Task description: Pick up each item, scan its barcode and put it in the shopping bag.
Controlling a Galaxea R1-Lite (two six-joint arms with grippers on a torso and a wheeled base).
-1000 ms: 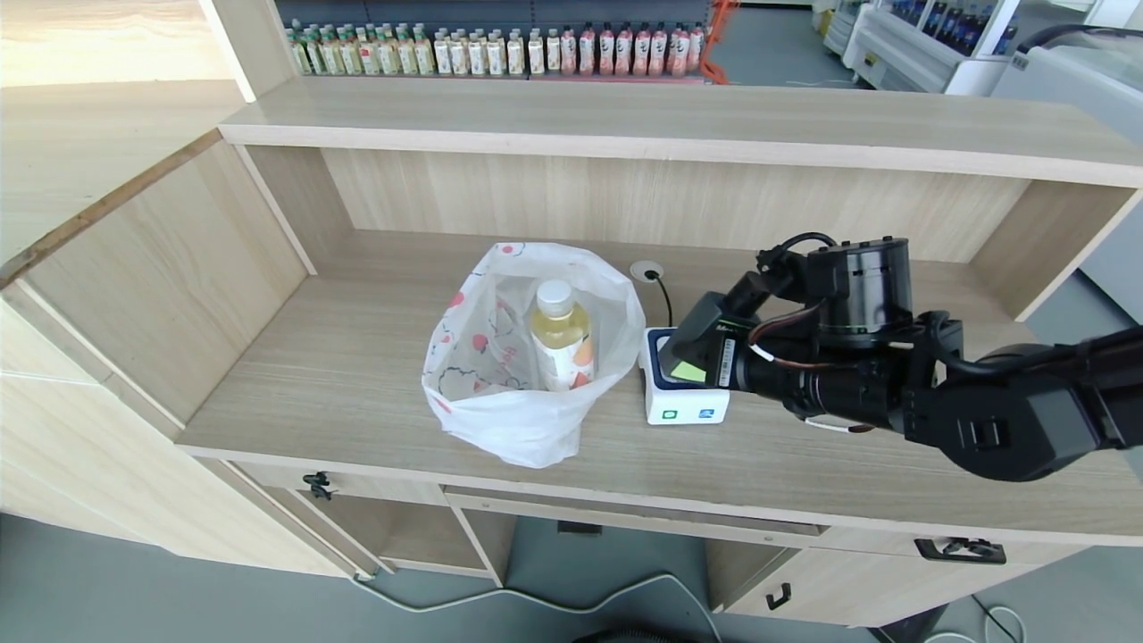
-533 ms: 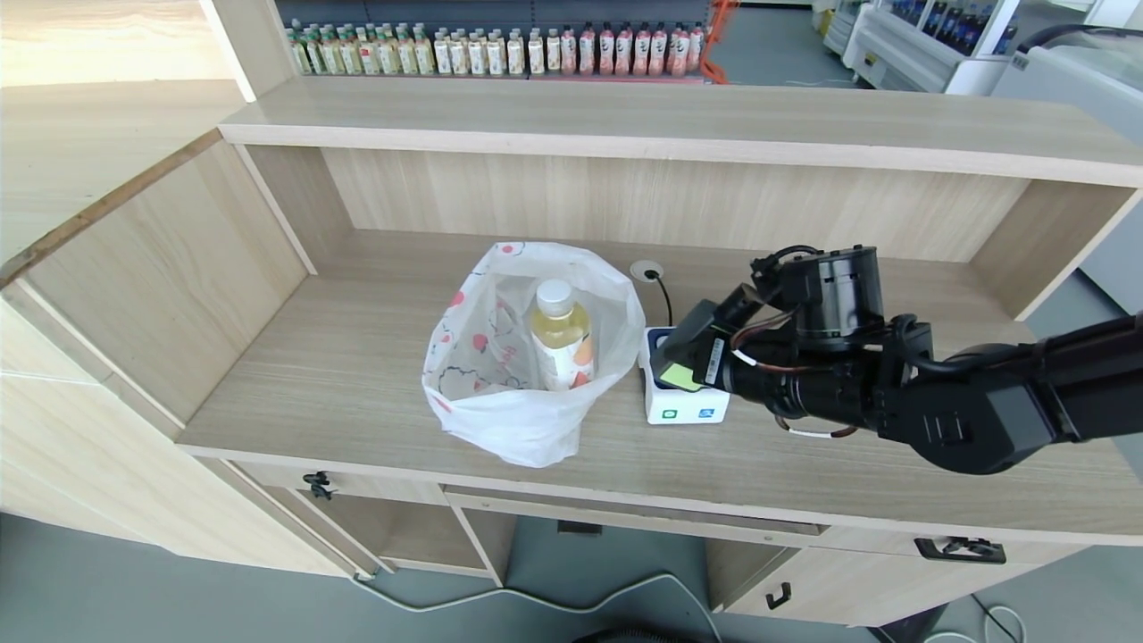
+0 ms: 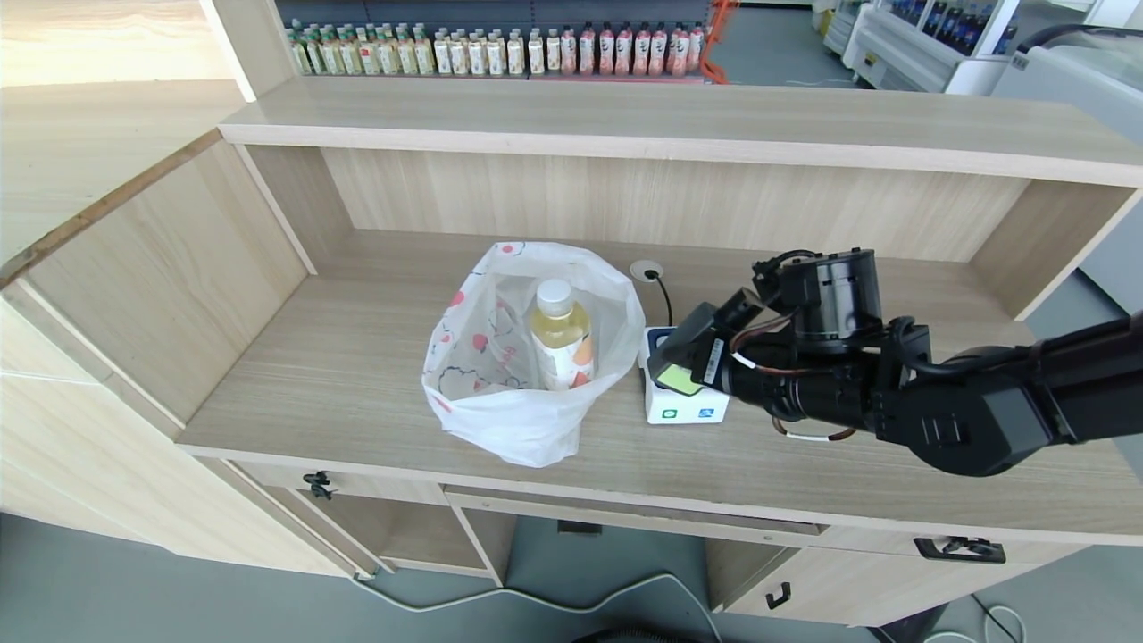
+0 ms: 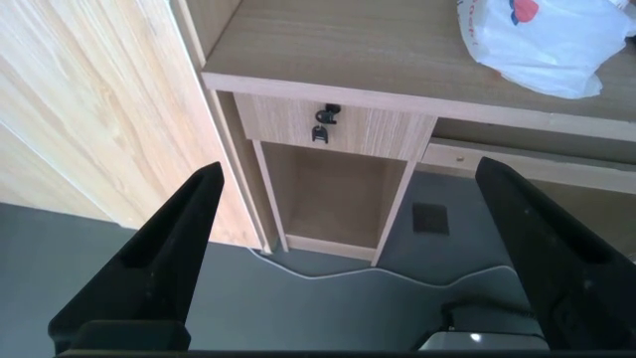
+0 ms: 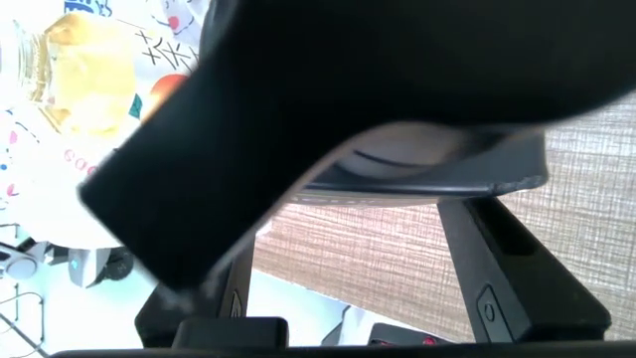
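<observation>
The right gripper (image 3: 675, 361), clamped on a dark flat pack (image 3: 679, 379), hangs just above the scanner (image 3: 684, 411); the shopping bag (image 3: 500, 420) lies just to its left, mouth upward.

The bag (image 3: 500, 420) is white plastic with red prints and stands open. 1 bottle (image 3: 561, 338), white cap, yellow liquid, stands upright inside. The white scanner (image 3: 683, 409) sits just beside the bag. A yellow-green item (image 3: 680, 379) is above the scanner.
</observation>
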